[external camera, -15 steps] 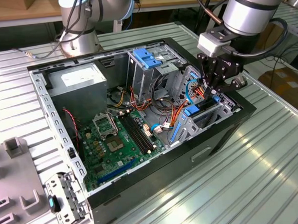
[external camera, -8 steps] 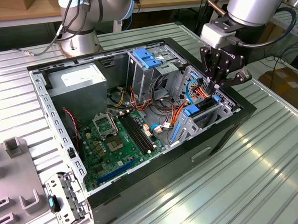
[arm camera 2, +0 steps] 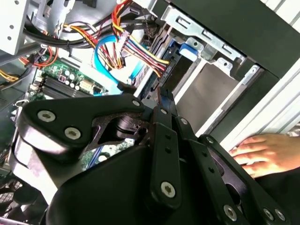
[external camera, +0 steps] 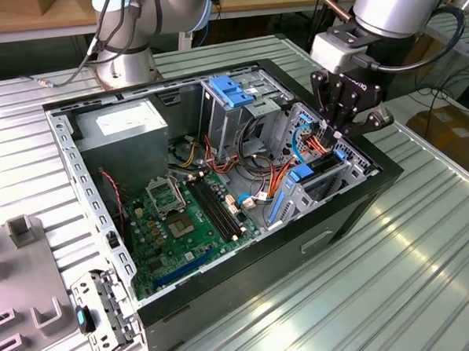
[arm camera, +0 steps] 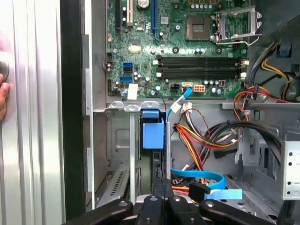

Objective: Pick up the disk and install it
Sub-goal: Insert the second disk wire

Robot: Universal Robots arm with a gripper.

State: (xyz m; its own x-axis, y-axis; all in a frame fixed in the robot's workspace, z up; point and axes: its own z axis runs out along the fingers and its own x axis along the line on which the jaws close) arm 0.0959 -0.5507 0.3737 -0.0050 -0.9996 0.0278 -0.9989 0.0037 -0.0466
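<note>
The disk [external camera: 322,168], dark with bright blue rails, sits edge-up in the drive bay at the corner of the open computer case [external camera: 361,192] on the exterior view's right. Its blue end tab [arm camera: 152,131] shows in the first wrist view and its blue rail [arm camera 2: 180,51] in the second wrist view. My gripper [external camera: 336,135] hangs directly over the bay, its tips at the disk's upper edge. In both wrist views the dark fingers [arm camera 2: 164,101] [arm camera: 161,185] are pressed together, shut. I cannot tell whether they pinch the disk or merely touch it.
Red, yellow and orange wires [external camera: 270,177] and a thin blue cable [arm camera: 197,176] crowd the space beside the bay. A light-blue latch plate [external camera: 230,89] tops the cage behind. The motherboard [external camera: 182,217] lies on the case floor. A person's hand [arm camera 2: 262,152] rests on the table beside the case.
</note>
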